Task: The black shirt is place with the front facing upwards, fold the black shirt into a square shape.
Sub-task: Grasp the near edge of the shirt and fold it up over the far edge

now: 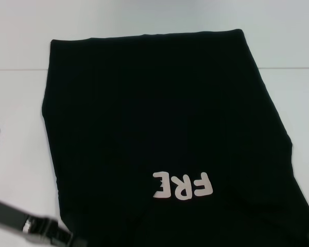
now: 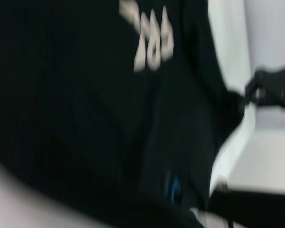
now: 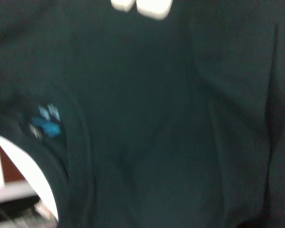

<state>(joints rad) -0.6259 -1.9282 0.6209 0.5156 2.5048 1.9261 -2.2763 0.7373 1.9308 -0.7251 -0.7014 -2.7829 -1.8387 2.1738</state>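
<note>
Both sleeves look folded inward, so the shirt [image 1: 159,128] lies narrowed on the tabletop [image 1: 20,118]; the right end effector is closed, most likely on the shirt's fabric, while the left one's state cannot be told.

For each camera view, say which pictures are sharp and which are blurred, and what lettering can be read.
Head view: sharp; the black shirt shows white lettering reading FRE. Left wrist view: smeared, letters streaked. Right wrist view: soft; only letter bottoms and a blue neck label show.

Likely a lab: bare white worktable [image 1: 20,31]; robot arm [image 1: 20,218]
</note>
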